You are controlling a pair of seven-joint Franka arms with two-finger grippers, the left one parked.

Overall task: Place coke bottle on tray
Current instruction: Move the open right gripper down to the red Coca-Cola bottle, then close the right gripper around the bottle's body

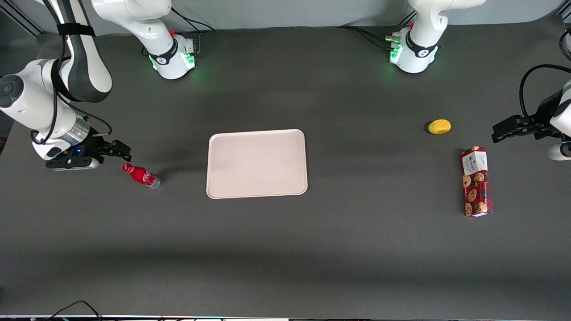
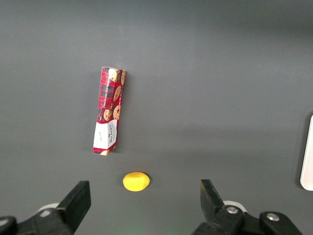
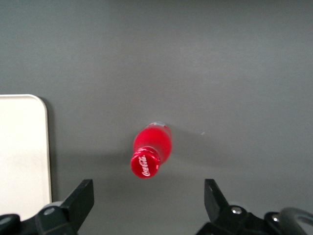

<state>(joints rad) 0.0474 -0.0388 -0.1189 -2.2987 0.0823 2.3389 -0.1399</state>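
Table (image 1: 285, 249): dark grey matte mat, flat and uncluttered; only a strip of pale wall shows at the edge farthest from the front camera.

Tray (image 1: 257, 163): flat near the table's middle, nothing on it. One rounded corner also shows in the right wrist view (image 3: 22, 147).

Cookie box (image 1: 476, 181): lying flat toward the parked arm's end. Not involved.

Gripper (image 1: 117, 150): hovering above the table toward the working arm's end, just beside the bottle's cap. Fingers (image 3: 78, 200) spread wide, holding nothing.

Bottle (image 1: 141, 175): upright on the mat, apart from the tray, toward the working arm's end. From the wrist camera the bottle (image 3: 150, 149) is seen cap-on, between the two fingers' lines but clear of both.

Lemon-like yellow object (image 1: 439, 126): farther from the front camera than the box. Not involved.

Step judged: approach, pre-grasp; bottle not yet taken. Next move likely calls for lowering with the fingers either side of the body, closing, lifting, then carrying sideways to the tray. The bottle is small, narrow and may tip if nudged.
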